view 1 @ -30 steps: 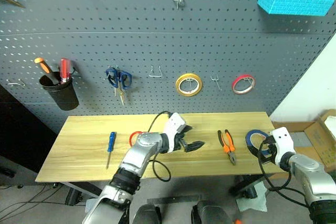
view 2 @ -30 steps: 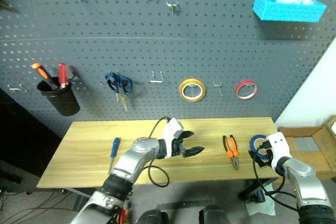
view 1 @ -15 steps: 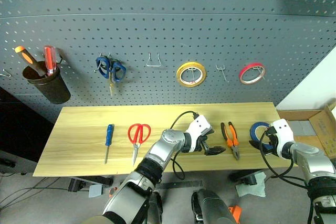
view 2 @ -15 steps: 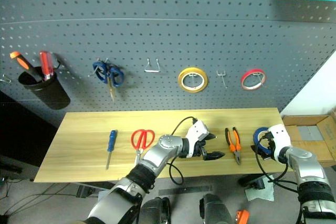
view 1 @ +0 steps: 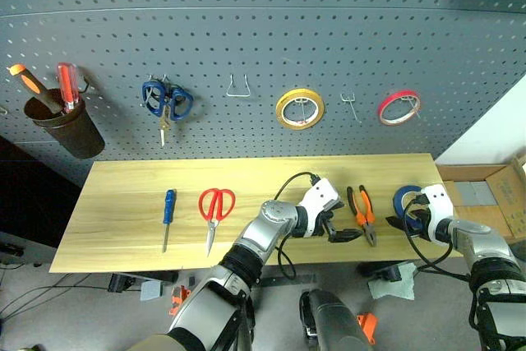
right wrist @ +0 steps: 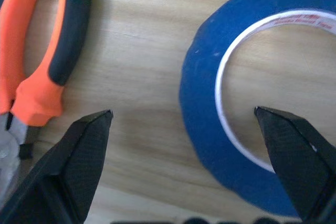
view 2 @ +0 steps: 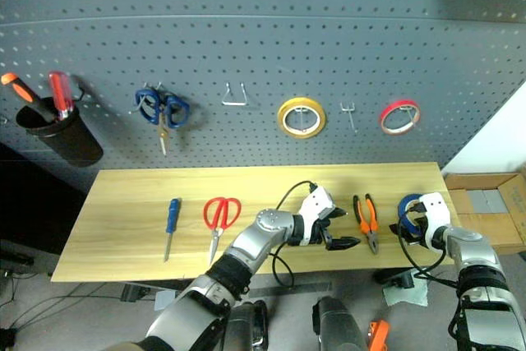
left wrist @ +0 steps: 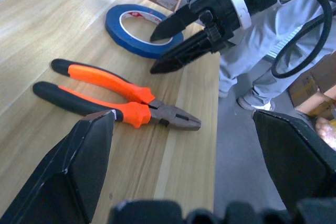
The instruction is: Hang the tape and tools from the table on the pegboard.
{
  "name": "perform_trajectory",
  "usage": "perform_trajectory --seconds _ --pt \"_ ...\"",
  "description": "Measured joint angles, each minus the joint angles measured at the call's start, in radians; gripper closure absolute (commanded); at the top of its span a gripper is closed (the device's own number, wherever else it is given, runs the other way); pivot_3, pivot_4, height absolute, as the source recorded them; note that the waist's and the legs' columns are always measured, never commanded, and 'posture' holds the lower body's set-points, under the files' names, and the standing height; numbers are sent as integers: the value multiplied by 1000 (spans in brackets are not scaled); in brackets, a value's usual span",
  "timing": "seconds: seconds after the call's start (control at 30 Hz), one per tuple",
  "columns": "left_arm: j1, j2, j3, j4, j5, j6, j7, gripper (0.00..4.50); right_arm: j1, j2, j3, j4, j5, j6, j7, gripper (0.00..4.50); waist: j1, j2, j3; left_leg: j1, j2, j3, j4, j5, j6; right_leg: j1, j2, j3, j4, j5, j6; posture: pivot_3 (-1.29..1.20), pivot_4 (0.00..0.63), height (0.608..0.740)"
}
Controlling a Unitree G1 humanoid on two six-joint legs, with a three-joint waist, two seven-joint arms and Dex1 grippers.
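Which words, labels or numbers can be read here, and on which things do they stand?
Blue tape: red print runs round the white inner core, too blurred to read.
Pliers: no readable marking.
Red scissors, blue screwdriver: too small to tell.
Pegboard, yellow tape, red tape: no text visible.
So no text can be quoted.

Left end effector point(view 1: 343, 233) reaches across to the right, fingers spread wide and empty. Right end effector point(view 1: 408, 221) sits low at the far right, also wide open.
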Motion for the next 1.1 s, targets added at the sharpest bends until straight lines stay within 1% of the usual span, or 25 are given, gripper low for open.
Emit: perform_trajectory --seconds 0.13,0.23,0.4,0.53,0.57,0.6,0.7,0.8,0.9,0.93,1.0,1.03,1.1 --pt "19 14 0 -30 0 16 -1 26 -33 -1 1 57 -19 -17 19 0 1 -2 1 0 0 0 0 0 0 0 0 0 0 0 0 77 298 740" --pt "29 21 0 -41 0 22 -2 0 -46 0 -2 79 -18 -15 35 616 1 -2 1 0 1 0 0 0 0 0 0 0 0 0 1 78 296 740" --pt "29 17 2 -61 -4 40 -3 0 -53 9 -5 99 -18 -26 46 2296 1 -2 2 0 1 0 0 0 0 0 0 0 0 0 1 82 292 740" --pt "9 8 8 -60 -8 40 -2 0 -55 16 -10 116 -18 -42 46 3743 1 -3 2 0 1 0 0 0 -1 0 0 0 0 0 1 68 281 740" --pt "5 7 11 -59 -8 39 -1 0 -55 17 -11 118 -18 -47 45 4021 1 -2 2 0 1 0 0 0 -1 0 0 0 0 0 1 66 278 740" --pt "2 6 11 -58 -8 37 -1 0 -55 18 -12 118 -18 -50 45 4127 0 -2 1 0 1 0 0 0 -1 0 0 0 0 0 1 63 275 740" --pt "-3 6 13 -53 -8 32 -1 0 -43 19 -13 109 -19 -73 33 4127 0 -2 1 0 1 0 0 0 -1 0 0 0 0 0 1 49 251 740" --pt "-8 7 23 -46 -12 18 -3 0 39 17 0 8 -38 -144 2 4128 1 0 0 0 0 0 0 0 -1 0 -1 0 -1 0 1 20 214 740" --pt "-6 31 42 -63 -26 21 -13 0 183 13 14 -187 -69 -188 -47 4128 2 4 -3 -1 0 0 0 0 -4 -1 -1 -1 -1 -1 2 -1 190 740" --pt "1 43 50 -87 -34 30 -20 0 249 11 15 -283 -80 -194 -71 4128 2 6 -4 -3 0 0 0 0 -6 -2 -1 -1 -1 -1 3 -8 181 740" --pt "33 82 70 -185 -60 70 -33 0 388 12 17 -512 -112 -195 -124 4128 -2 10 -7 -5 0 0 0 0 -8 -6 -1 -1 0 -1 3 -26 161 740" --pt "56 108 76 -249 -77 98 -44 0 451 15 15 -633 -133 -191 -156 4128 -7 14 -10 -8 1 0 0 0 -10 -8 -1 0 1 -1 3 -42 140 740" --pt "94 160 90 -358 -108 156 -54 0 531 40 18 -824 -182 -180 -225 4128 -20 17 -21 -10 2 0 0 2 -12 -12 0 -1 2 -1 3 -53 120 740"
